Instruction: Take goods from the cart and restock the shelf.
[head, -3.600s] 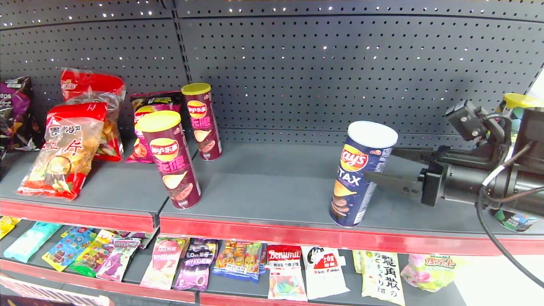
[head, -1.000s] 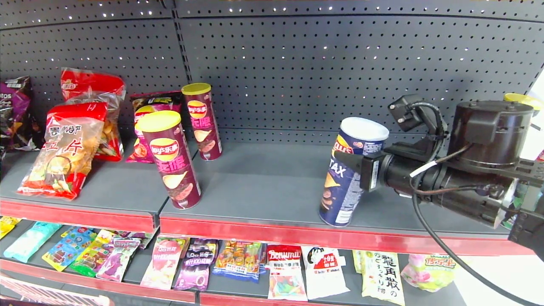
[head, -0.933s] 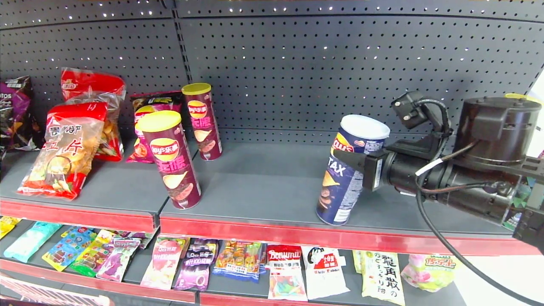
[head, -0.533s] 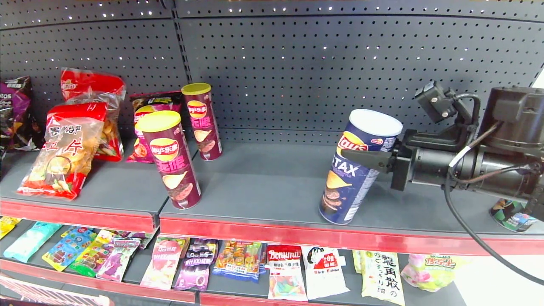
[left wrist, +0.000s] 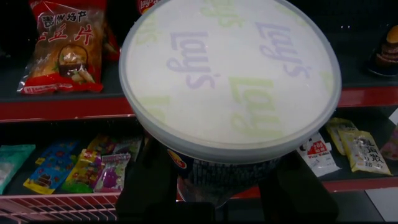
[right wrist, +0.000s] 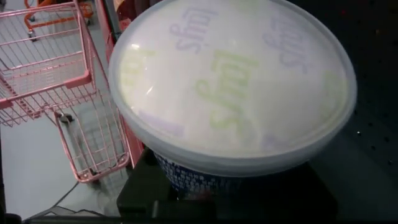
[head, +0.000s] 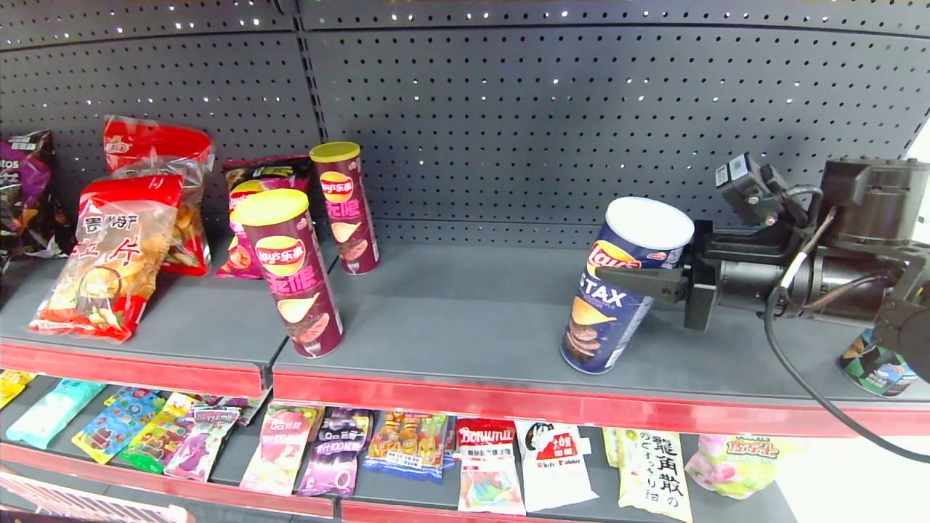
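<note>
The left gripper (left wrist: 217,193) grips a spare can (left wrist: 230,68), while right of centre in the head view the blue can (head: 617,305) leans on the shelf (head: 450,319), clamped in the right gripper (head: 639,272); placing seems in hand, and next it needs standing upright before release.

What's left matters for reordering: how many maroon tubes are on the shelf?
2. The front maroon tube stands near the shelf edge; the rear maroon tube nearer the back panel. Bags may hide more.
</note>
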